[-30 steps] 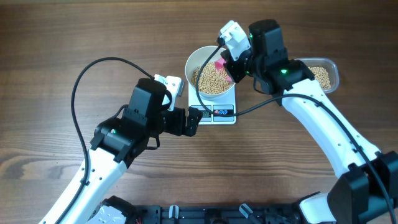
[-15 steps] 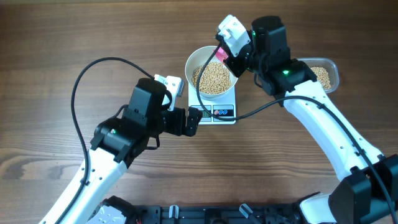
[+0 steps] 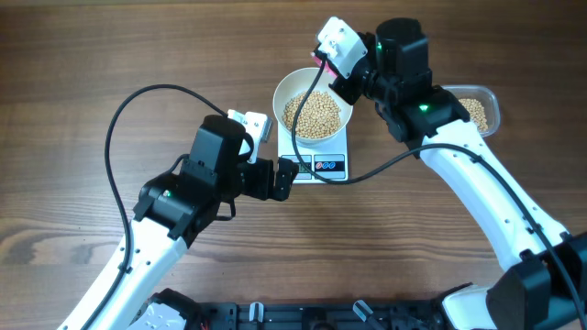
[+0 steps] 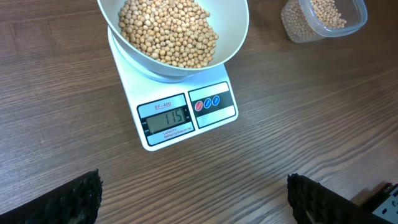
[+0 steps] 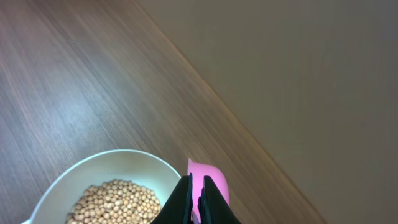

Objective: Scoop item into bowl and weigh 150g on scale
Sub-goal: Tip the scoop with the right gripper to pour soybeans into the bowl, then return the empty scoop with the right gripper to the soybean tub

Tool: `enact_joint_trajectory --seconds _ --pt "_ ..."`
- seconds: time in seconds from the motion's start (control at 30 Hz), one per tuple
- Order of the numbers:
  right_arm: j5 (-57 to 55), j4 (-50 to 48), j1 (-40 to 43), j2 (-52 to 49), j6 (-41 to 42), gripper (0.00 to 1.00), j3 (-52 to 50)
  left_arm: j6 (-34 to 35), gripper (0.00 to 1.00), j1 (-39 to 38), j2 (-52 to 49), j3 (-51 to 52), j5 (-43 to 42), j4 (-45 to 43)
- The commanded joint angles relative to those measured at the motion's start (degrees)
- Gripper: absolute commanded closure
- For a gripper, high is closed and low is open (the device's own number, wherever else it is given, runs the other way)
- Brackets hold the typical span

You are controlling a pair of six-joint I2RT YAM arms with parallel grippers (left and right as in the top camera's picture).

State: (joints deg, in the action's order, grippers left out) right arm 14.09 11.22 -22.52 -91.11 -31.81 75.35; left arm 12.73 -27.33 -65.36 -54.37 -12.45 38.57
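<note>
Pinching the pink scoop (image 5: 213, 179) beside the bowl's (image 3: 281, 96) far rim, the right tool (image 5: 196, 190) has the clear tub (image 3: 498, 110) of beans (image 3: 472, 112) on its right, nearest this arm.

We count one white bowl (image 4: 235, 34), one digital scale (image 4: 219, 118) with one LCD display (image 4: 166, 118), one clear plastic tub (image 4: 297, 28) and one pink scoop (image 5: 214, 183). We can't count the beans (image 4: 168, 31): far too many, in two lots, one in the bowl and one in the tub. Two robot arms: left arm (image 3: 174, 206), right arm (image 3: 477, 183). One wooden table (image 3: 73, 73).
</note>
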Motion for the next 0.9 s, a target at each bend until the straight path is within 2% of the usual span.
enact_joint_trajectory --seconds 0.0,0.33,0.4,0.53,0.7,0.87 --pt "2.97 -0.02 -0.2 2.32 -0.98 0.96 -0.04 -0.31 0.0 -0.31 -0.33 0.0 0.09 -0.17" --pt "2.97 -0.2 -1.05 4.13 -0.07 0.96 -0.04 -0.31 0.0 -0.31 -0.33 0.0 0.09 -0.17" --pt "2.99 -0.04 -0.81 4.13 4.17 0.96 -0.04 -0.31 0.0 -0.31 -0.33 0.0 0.09 -0.17" --pt "2.97 0.81 0.66 4.13 17.99 0.96 -0.04 -0.31 0.0 -0.31 -0.33 0.0 0.09 -0.17" --pt "3.74 0.35 6.23 4.68 34.38 0.96 -0.04 -0.31 0.0 -0.31 -0.33 0.0 0.09 -0.17" --pt "11.26 0.24 16.52 5.53 41.03 0.96 -0.04 -0.31 0.0 -0.31 -0.33 0.0 0.09 -0.17"
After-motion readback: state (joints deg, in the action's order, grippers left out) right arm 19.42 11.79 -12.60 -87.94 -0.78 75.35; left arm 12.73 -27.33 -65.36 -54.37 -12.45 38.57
